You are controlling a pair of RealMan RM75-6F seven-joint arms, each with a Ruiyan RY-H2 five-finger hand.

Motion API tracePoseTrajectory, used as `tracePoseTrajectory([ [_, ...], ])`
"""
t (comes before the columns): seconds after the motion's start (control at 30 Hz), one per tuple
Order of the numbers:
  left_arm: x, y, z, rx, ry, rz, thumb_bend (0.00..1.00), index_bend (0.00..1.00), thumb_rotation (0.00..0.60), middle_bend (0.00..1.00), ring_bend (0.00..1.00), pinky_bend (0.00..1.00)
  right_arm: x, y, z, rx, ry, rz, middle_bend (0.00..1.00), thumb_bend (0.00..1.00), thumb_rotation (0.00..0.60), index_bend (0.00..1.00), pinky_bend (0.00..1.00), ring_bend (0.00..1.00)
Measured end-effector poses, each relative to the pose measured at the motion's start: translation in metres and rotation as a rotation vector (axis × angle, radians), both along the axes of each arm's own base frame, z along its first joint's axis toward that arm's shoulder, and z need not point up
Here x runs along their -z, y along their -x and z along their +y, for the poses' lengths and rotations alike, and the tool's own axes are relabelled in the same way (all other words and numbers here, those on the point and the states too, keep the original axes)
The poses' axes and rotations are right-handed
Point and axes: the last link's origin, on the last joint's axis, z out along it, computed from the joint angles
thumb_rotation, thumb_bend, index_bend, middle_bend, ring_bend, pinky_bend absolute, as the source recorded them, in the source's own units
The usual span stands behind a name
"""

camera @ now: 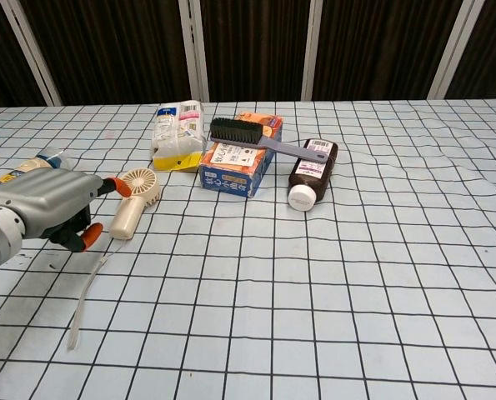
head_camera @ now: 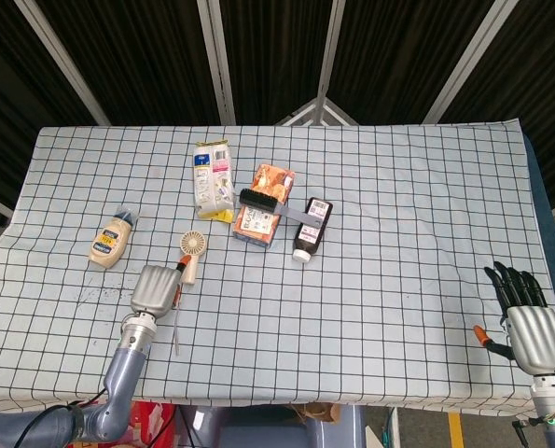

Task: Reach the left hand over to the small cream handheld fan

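Note:
The small cream handheld fan (head_camera: pixel 190 255) (camera: pixel 134 201) lies flat on the checked cloth, round head away from me, handle toward the front. My left hand (head_camera: pixel 156 287) (camera: pixel 49 208) hovers just left of and in front of the handle, its grey back up and its orange-tipped fingers curled under, close to the handle without holding it. My right hand (head_camera: pixel 529 322) rests at the table's front right corner, dark fingers spread, holding nothing; the chest view does not show it.
A mayonnaise bottle (head_camera: pixel 112 240) lies left of the fan. Behind it are a white snack pouch (head_camera: pixel 212 180), an orange box (head_camera: pixel 264 204) with a black brush (head_camera: pixel 261 201) on top, and a dark bottle (head_camera: pixel 311 228). A white strap (camera: pixel 84 297) trails by the left hand.

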Motion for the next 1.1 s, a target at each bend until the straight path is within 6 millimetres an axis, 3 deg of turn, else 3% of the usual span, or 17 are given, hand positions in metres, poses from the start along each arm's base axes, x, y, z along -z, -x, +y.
tracePoseTrajectory([
  [0.87, 0.019, 0.016, 0.001, -0.048, 0.053, 0.072, 0.75, 0.19, 0.6, 0.94, 0.69, 0.71, 0.0, 0.0, 0.0, 0.0, 0.0, -0.003, 0.0, 0.28, 0.6, 0.04, 0.0, 0.0],
  [1.1, 0.016, 0.016, 0.002, -0.05, 0.045, 0.06, 0.74, 0.19, 0.6, 0.91, 0.66, 0.71, 0.0, 0.0, 0.0, 0.001, 0.0, -0.004, 0.0, 0.28, 0.6, 0.04, 0.0, 0.0],
])
